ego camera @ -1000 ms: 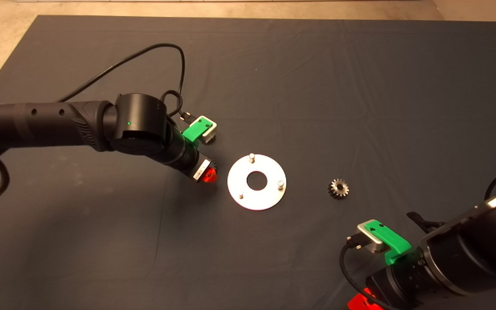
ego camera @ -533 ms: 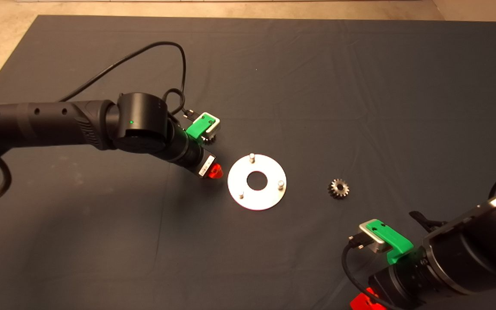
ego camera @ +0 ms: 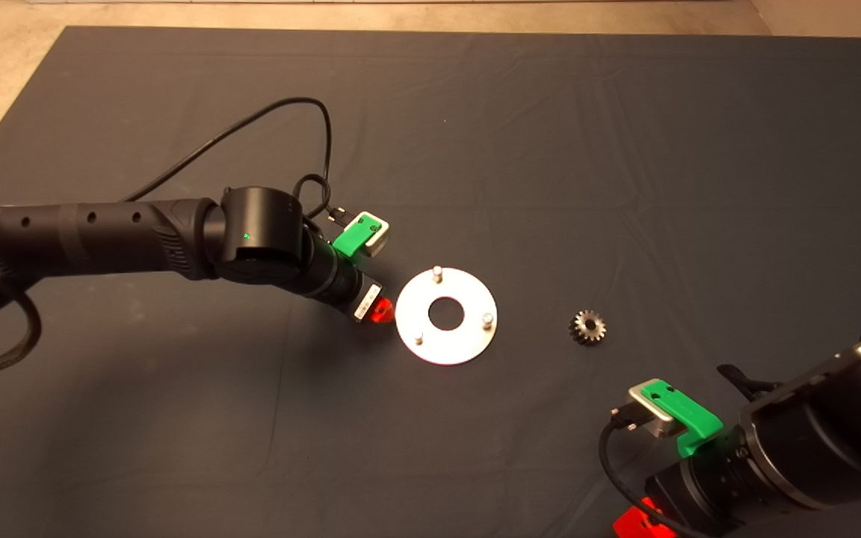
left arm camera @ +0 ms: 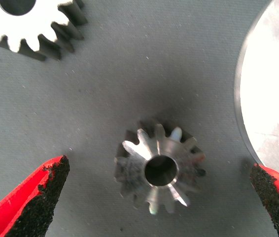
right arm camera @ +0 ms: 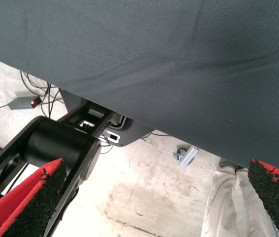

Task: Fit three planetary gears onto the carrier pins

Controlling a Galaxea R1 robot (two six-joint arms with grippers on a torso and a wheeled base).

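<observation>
**Left claw brackets a gear beside the carrier plate**

The left claw (ego camera: 378,308) hangs low over the dark mat (ego camera: 550,134), just beside the round carrier plate (ego camera: 445,315) on the side toward the bench's left edge. In the left wrist view its two red fingers (left arm camera: 36,197) stand wide apart with a planetary gear (left arm camera: 159,170) lying flat between them, touching neither pad. The spread looks chosen to clear the teeth on both sides before any squeeze. The plate's rim (left arm camera: 267,98) lies just beyond one finger, so there is little spare room there. A second gear (left arm camera: 31,22) rests nearby on the mat, apart from the first.

All three carrier pins (ego camera: 437,273) stand bare on the plate, which sits near the middle of the bench; no gear is mounted yet. The third gear (ego camera: 588,326) lies alone on the mat, on the plate's far side, toward the right edge.

The right claw (ego camera: 640,523) waits at the near right corner, fingers (right arm camera: 31,202) apart and holding nothing, its camera seeing the floor beyond the mat edge.
</observation>
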